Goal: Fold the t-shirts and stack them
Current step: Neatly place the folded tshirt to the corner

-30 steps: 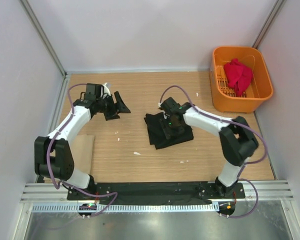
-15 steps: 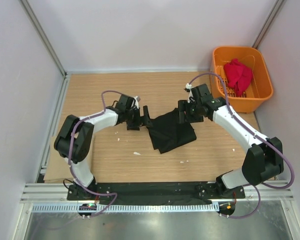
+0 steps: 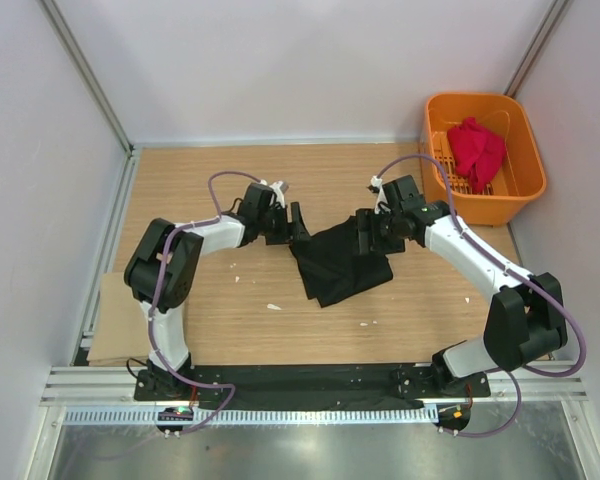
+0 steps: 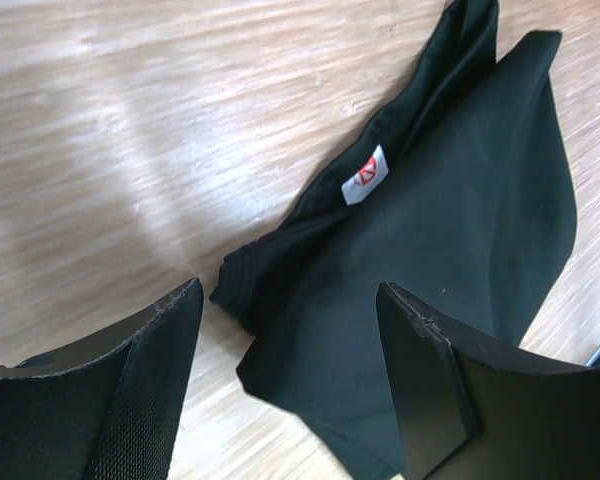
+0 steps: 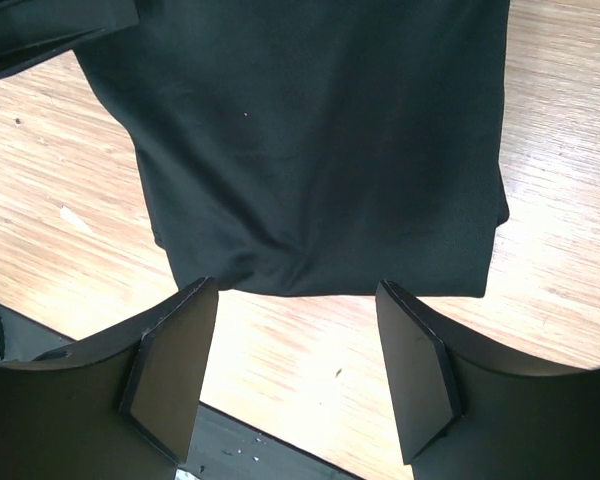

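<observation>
The black t-shirt (image 3: 342, 265) lies folded in a compact bundle at the middle of the table. It fills the left wrist view (image 4: 450, 200), its white neck label showing, and the right wrist view (image 5: 320, 130). My left gripper (image 3: 298, 222) is open at the shirt's upper left corner; in its wrist view (image 4: 290, 385) the shirt's edge lies between the jaws. My right gripper (image 3: 365, 232) is open at the shirt's upper right edge; in its wrist view (image 5: 298, 375) the jaws hold nothing. The red t-shirt (image 3: 476, 150) lies crumpled in the orange basket.
The orange slotted basket (image 3: 525, 180) stands at the back right corner. A tan cardboard sheet (image 3: 115, 320) lies at the near left by the left arm's base. Small white scraps (image 3: 273, 306) dot the wooden table. White walls close in both sides.
The left arm swung in to the black shirt, from the far left to its left corner; the right gripper rose and shifted from on top to its right edge. The shirt's shape shifted.
</observation>
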Motion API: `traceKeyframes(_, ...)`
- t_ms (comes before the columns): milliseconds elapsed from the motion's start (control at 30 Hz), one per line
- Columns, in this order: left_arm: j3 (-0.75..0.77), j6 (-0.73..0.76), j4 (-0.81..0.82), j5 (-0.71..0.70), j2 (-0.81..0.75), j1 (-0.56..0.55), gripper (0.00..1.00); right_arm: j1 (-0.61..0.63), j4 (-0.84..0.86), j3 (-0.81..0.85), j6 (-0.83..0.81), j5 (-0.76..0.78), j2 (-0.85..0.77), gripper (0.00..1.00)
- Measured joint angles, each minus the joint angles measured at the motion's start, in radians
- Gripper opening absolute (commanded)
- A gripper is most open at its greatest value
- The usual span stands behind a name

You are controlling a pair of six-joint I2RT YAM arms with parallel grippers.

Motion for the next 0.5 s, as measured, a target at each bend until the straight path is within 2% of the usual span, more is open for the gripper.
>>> traceKeyframes(200, -0.003, -0.010, 0.047, -0.024, 0.012, -0.010, 0.69, -0.011, 0.008, -0.017, 0.000, -0.011, -0.005, 0.68)
traceKeyframes(333, -0.008, -0.026, 0.074, -0.039, 0.019, -0.022, 0.60, -0.017, 0.014, -0.026, 0.001, -0.017, -0.013, 0.68)
traceKeyframes(500, -0.024, -0.041, 0.107, -0.047, 0.021, -0.045, 0.61, -0.023, 0.017, -0.033, 0.002, -0.026, -0.026, 0.67)
